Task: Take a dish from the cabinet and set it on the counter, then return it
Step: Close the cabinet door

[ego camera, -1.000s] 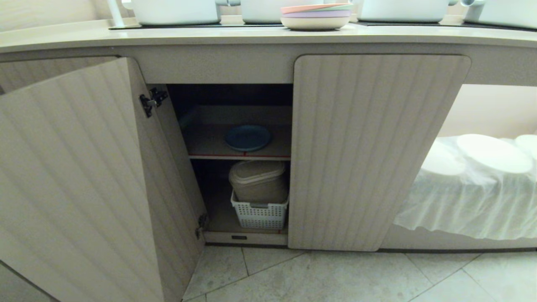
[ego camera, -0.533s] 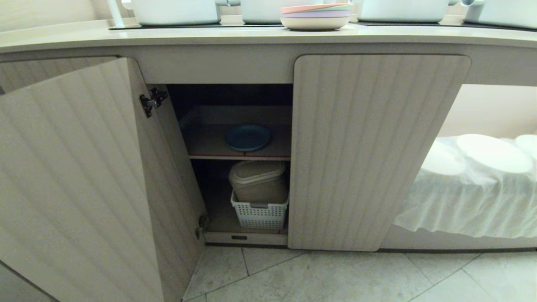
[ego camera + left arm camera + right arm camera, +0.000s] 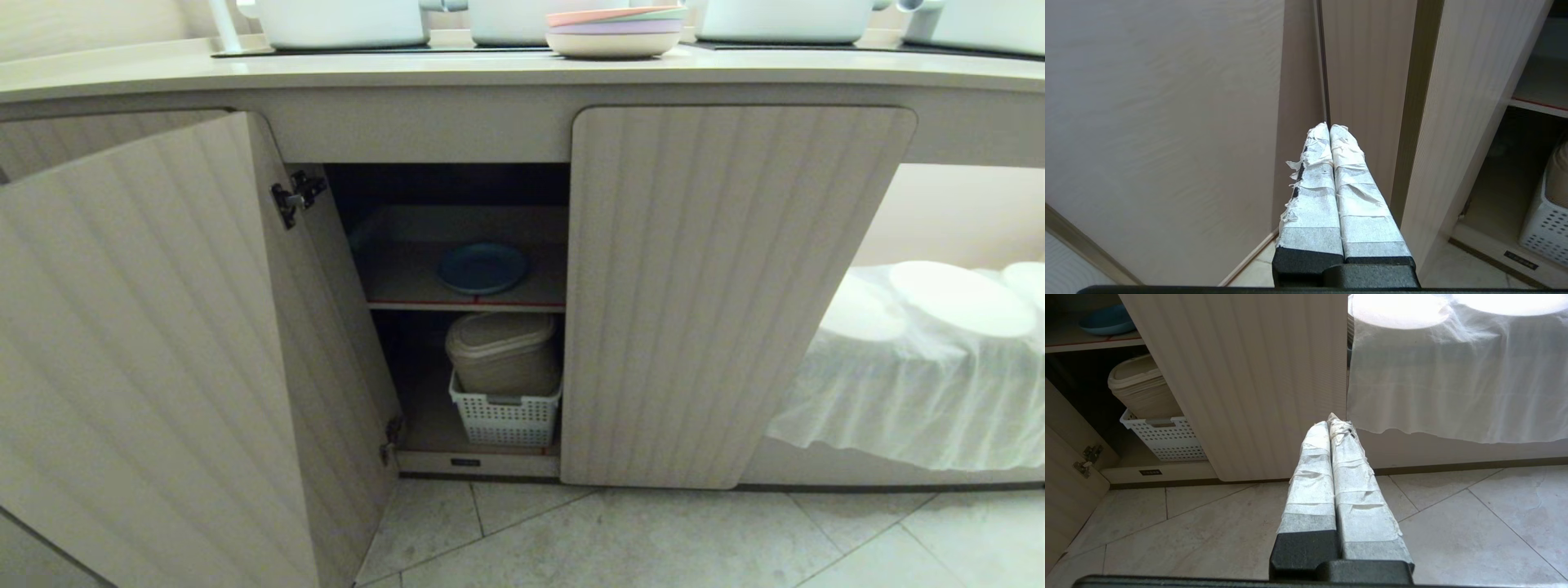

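Head view shows the dish (image 3: pixel 482 268) lying untouched on the cabinet (image 3: pixel 735 286) shelf, below the counter (image 3: pixel 326 73), so everything remains: my left hand (image 3: pixel 1329 127) is pressed shut, empty.

One blue dish (image 3: pixel 482 268), one basket (image 3: pixel 504 418), two doors (image 3: pixel 727 286).

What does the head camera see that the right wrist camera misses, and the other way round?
Only the head view shows the counter and its plate stack. Only the right wrist view shows the right gripper, shut above the floor tiles. Both show the blue dish on the cabinet shelf, the white basket and the white cloth.
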